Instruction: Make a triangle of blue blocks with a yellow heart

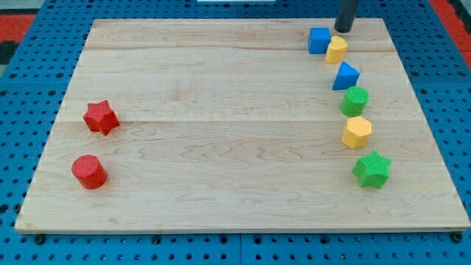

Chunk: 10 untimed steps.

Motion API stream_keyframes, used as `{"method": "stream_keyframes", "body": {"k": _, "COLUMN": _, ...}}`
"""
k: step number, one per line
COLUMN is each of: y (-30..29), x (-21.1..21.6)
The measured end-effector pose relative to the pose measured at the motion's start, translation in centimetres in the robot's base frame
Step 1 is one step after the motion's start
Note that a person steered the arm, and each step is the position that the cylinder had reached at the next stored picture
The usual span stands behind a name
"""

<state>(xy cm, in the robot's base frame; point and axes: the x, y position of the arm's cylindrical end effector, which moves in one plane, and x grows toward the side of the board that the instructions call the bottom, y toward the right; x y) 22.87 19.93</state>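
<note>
A blue cube (319,40) sits near the view's top right, touching a yellow heart (337,49) just to its right. A blue triangular block (345,76) lies a little below the heart. My tip (344,29) is at the board's top edge, just above the yellow heart and right of the blue cube, apart from both by a small gap.
A green round block (355,100), a yellow hexagon (357,132) and a green star (372,169) run down the view's right side. A red star (100,117) and a red cylinder (89,171) sit at the left. The wooden board (221,125) lies on a blue pegboard.
</note>
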Motion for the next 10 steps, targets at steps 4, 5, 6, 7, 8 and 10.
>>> {"method": "stream_keyframes", "body": {"k": 4, "y": -0.4, "x": 3.6}}
{"method": "stream_keyframes", "body": {"k": 5, "y": -0.4, "x": 5.1}}
{"method": "stream_keyframes", "body": {"k": 6, "y": -0.4, "x": 5.1}}
{"method": "stream_keyframes", "body": {"k": 7, "y": -0.4, "x": 6.2}}
{"method": "stream_keyframes", "body": {"k": 8, "y": 0.0, "x": 7.9}}
{"method": "stream_keyframes", "body": {"k": 10, "y": 0.2, "x": 9.8}}
